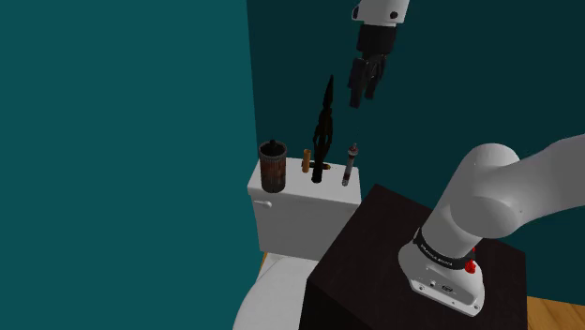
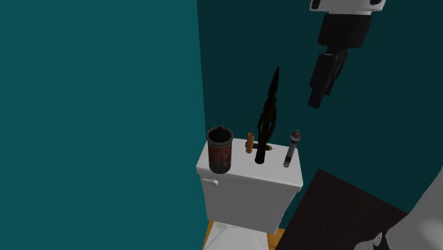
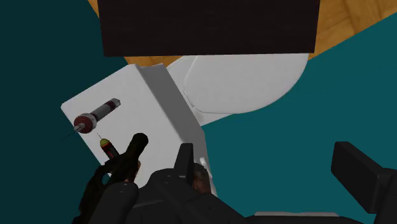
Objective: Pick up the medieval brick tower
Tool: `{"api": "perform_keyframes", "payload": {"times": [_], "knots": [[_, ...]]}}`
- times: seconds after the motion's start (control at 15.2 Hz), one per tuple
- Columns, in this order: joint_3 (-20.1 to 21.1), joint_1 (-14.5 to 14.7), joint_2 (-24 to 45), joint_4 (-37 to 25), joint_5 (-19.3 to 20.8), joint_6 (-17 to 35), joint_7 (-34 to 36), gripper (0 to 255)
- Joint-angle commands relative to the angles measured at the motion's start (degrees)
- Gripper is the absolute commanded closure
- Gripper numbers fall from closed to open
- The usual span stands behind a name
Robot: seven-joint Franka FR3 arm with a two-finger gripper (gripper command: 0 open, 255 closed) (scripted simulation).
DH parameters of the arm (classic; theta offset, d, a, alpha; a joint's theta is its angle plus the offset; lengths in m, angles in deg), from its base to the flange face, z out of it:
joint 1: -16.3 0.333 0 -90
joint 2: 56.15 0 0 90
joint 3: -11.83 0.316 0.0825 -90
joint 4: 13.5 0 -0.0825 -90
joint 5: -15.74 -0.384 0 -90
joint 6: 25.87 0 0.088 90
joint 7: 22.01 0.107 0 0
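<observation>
So, shoulder view: brick tower upright on the white toilet tank, at the end toward this view's left; teal walls behind; gripper well above.
Second exterior view: tower stands near a black spiky thing.
Wrist view: fingers apart, gripping nothing; wood floor past the toilet bowl.

Dim, flat, shadowless light; sharp edges
</observation>
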Motion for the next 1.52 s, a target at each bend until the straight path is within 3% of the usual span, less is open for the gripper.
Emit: {"api": "perform_keyframes", "payload": {"times": [0.0,0.79,1.45], "knots": [[0.0,0.0,0.0,0.0,0.0,0.0,0.0,0],[7.0,-4.0,23.6,-5.9,-5.4,17.5,25.2,0],[7.6,-6.4,44.9,-17.9,-5.7,26.7,44.0,0]]}}
